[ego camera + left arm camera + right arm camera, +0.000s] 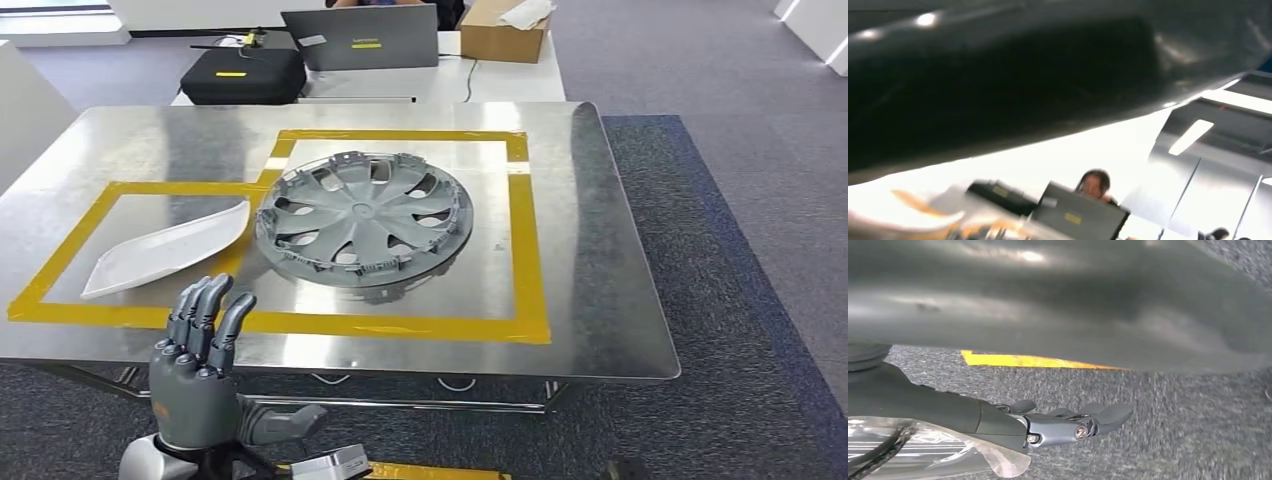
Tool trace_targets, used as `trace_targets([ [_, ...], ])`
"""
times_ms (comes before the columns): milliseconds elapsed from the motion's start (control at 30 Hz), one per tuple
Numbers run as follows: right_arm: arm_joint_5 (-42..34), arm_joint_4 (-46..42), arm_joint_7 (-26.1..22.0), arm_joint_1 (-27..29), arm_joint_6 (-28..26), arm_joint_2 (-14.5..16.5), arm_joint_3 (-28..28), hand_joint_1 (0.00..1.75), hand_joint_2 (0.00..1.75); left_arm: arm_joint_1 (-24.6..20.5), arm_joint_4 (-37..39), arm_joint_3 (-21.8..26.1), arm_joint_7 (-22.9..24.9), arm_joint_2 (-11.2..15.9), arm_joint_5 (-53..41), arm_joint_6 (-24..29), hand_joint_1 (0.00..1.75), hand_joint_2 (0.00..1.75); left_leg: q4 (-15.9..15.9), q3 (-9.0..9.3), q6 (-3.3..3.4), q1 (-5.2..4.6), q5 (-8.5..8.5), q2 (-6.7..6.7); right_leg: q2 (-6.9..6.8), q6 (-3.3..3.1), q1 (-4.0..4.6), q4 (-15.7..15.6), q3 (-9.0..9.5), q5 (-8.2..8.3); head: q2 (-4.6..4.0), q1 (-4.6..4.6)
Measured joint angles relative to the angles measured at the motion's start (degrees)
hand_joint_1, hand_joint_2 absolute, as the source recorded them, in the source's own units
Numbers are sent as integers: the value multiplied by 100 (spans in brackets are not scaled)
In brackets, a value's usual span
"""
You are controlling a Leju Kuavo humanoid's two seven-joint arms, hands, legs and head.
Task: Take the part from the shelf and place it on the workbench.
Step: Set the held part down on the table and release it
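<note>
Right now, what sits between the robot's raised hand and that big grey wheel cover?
In the head view, yellow tape and bare metal table separate the left hand from the wheel cover.

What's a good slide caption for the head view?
Grey wheel cover and white panel on the taped workbench; left robot hand empty.

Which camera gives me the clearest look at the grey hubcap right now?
The head view: the hubcap lies whole and sharp on the metal workbench, inside the yellow tape, beside a white panel. The left wrist view gives at most a blurred sliver at its edge, too smeared to identify. The right wrist view looks at carpet.
</note>
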Motion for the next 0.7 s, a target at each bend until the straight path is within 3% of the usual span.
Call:
trace_targets([
  [33,-295,-18,26,26,-109,-20,82,0,0,26,124,-19,-163,-13,262,0,0,0,287,-48,0,-1,-147,21,-49,-14,24,2,-56,41,0,-4],
  [67,-822,-35,38,60,-242,-41,254,0,0,68,272,-17,-376,-43,555,0,0,0,422,-20,13,-6,-171,30,-92,-21,48,4,-113,83,0,-4],
  [100,-1606,-50,23,95,-364,-62,547,0,0,119,430,4,-613,-82,866,-1,0,0,374,93,41,-13,-90,33,-127,-26,71,5,-172,127,0,-6],
  [167,-3667,-53,-74,140,-500,-90,1505,0,0,208,713,87,-1000,-166,1360,0,0,0,-271,585,154,-52,187,52,-157,-30,112,6,-285,226,0,-6],
  [233,-5504,-51,-137,158,-535,-121,2657,0,0,252,905,202,-1202,-238,1535,2,0,0,-1045,1078,266,-103,263,109,-163,-3,140,-1,-363,327,0,0],
  [300,-6275,-48,-158,171,-542,-141,3535,0,0,286,1047,318,-1314,-303,1560,3,0,0,-1338,1215,306,-151,251,144,-181,62,126,-21,-388,421,0,-13],
  [367,-6019,-41,-162,203,-544,-158,4111,0,0,323,1163,401,-1370,-347,1574,4,0,0,-1400,1153,325,-163,385,138,-183,139,97,-41,-404,465,0,-35],
  [400,-5768,-37,-166,223,-545,-168,4347,0,0,335,1213,438,-1378,-367,1574,4,0,0,-1438,1102,344,-153,469,135,-153,173,93,21,-451,356,0,-36],
  [467,-5477,-32,-206,246,-553,-200,4704,0,0,350,1307,512,-1379,-409,1641,3,0,0,-1487,963,376,-130,631,131,-64,215,88,449,-601,-153,0,-17],
  [500,-5431,-31,-246,254,-558,-216,4822,0,0,357,1369,551,-1375,-428,1737,3,0,0,-1485,875,388,-130,697,125,-31,234,88,795,-685,-444,0,-9],
  [533,-5404,-31,-302,261,-562,-234,4905,0,0,367,1451,600,-1377,-445,1862,2,0,0,-1476,787,388,-133,763,124,-14,252,86,1128,-732,-626,0,-7],
  [567,-5383,-30,-365,269,-566,-251,4964,0,0,380,1563,668,-1382,-469,2013,2,0,0,-1466,696,382,-133,829,124,-4,271,84,1356,-723,-667,0,-9],
  [600,-5368,-30,-427,280,-571,-263,5005,0,0,394,1702,756,-1394,-502,2183,3,0,0,-1450,603,369,-129,893,124,0,289,78,1424,-638,-583,0,-8],
  [633,-5354,-30,-488,295,-579,-273,5029,0,0,410,1858,874,-1418,-545,2306,4,0,0,-1426,509,350,-121,948,124,0,307,68,1301,-461,-422,0,-9],
  [700,-5322,-30,-580,320,-599,-288,5049,0,0,431,2215,1238,-1532,-677,2450,6,0,0,-1329,342,293,-115,1028,117,22,338,39,601,144,-216,0,-3],
])
